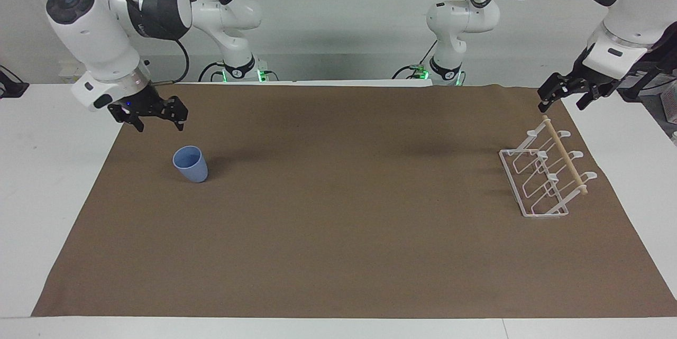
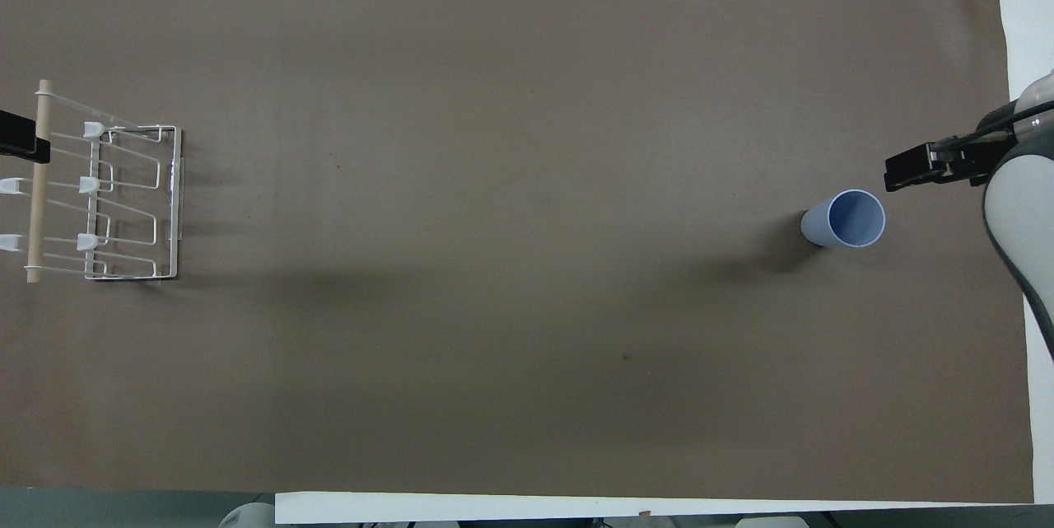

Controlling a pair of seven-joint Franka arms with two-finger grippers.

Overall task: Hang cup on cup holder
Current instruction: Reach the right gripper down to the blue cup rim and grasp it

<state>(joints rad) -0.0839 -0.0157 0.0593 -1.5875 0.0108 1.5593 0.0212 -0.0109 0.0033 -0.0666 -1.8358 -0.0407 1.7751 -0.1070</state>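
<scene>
The light-blue cup (image 1: 190,164) (image 2: 852,219) stands upright on the brown cloth toward the right arm's end of the table. My right gripper (image 1: 160,125) (image 2: 916,168) hangs open over the cloth just beside the cup, above rim height and apart from it, with nothing between its fingers. At the left arm's end stands the white wire cup holder (image 1: 545,180) (image 2: 132,203), its wooden dowel along the top. My left gripper (image 1: 561,106) (image 2: 20,147) hovers open and empty over the end of that dowel without touching it.
A brown cloth (image 1: 338,233) covers most of the white table (image 1: 47,180). Two more white arm bases (image 1: 238,64) stand at the robots' edge. Nothing else lies on the cloth between cup and holder.
</scene>
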